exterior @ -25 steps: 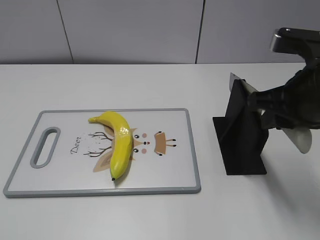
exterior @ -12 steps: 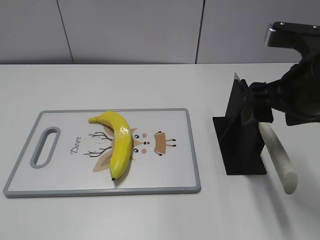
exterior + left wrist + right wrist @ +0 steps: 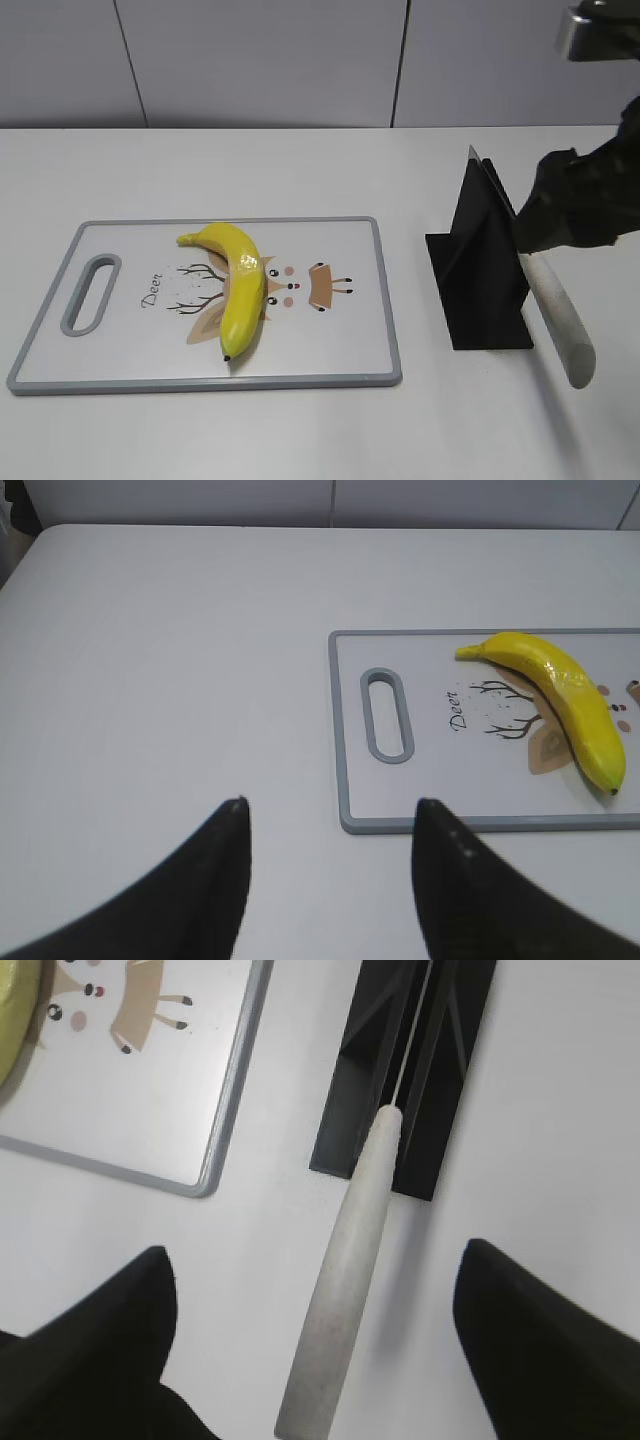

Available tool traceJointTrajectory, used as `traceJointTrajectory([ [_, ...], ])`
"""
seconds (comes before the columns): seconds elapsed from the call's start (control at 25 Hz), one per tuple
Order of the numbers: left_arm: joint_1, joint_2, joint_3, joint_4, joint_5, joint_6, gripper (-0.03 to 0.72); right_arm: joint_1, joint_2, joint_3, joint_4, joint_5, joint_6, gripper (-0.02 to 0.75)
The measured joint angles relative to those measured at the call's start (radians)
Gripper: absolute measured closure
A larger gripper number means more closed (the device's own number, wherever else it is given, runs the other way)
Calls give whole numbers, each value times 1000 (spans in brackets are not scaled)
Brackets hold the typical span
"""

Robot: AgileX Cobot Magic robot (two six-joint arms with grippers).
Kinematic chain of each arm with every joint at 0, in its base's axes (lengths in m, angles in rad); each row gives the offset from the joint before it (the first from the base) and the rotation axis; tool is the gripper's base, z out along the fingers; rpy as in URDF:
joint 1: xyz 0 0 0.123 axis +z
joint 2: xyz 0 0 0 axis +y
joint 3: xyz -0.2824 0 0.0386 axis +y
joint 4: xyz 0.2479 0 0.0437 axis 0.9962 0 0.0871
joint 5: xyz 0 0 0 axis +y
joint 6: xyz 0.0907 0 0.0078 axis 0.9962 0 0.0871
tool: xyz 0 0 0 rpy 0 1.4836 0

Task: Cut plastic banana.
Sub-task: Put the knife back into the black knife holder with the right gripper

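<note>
The plastic banana [image 3: 239, 282] lies on a white cutting board [image 3: 340, 340] with a grey rim; it also shows in the left wrist view [image 3: 565, 700]. A knife with a pale grey handle [image 3: 556, 318] sits blade-first in a black stand [image 3: 482, 270]. In the right wrist view the handle [image 3: 345, 1270] runs between my right gripper's [image 3: 315, 1265] wide-open fingers, which do not touch it. In the exterior view the right arm [image 3: 585, 200] hangs above the stand. My left gripper [image 3: 330, 810] is open and empty over the table, near the board's handle-slot end [image 3: 386, 714].
The board [image 3: 400, 825] lies on a white table with a grey wall behind. The board's corner [image 3: 215, 1175] is left of the stand [image 3: 410, 1080] in the right wrist view.
My right arm has risen and shifted right above the stand. The knife handle still shows for the most part. Banana and board have not moved.
</note>
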Motion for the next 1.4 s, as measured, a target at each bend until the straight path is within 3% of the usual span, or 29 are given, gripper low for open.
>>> traceJointTrajectory([
  [0.24,0,0,0,-1,0,0,177,0,-207,43,44,32,-134,96],
  [0.64,0,0,0,-1,0,0,177,0,-580,254,46,70,-348,127],
  [1.4,0,0,0,-1,0,-1,189,0,-1080,513,105,88,-369,146],
])
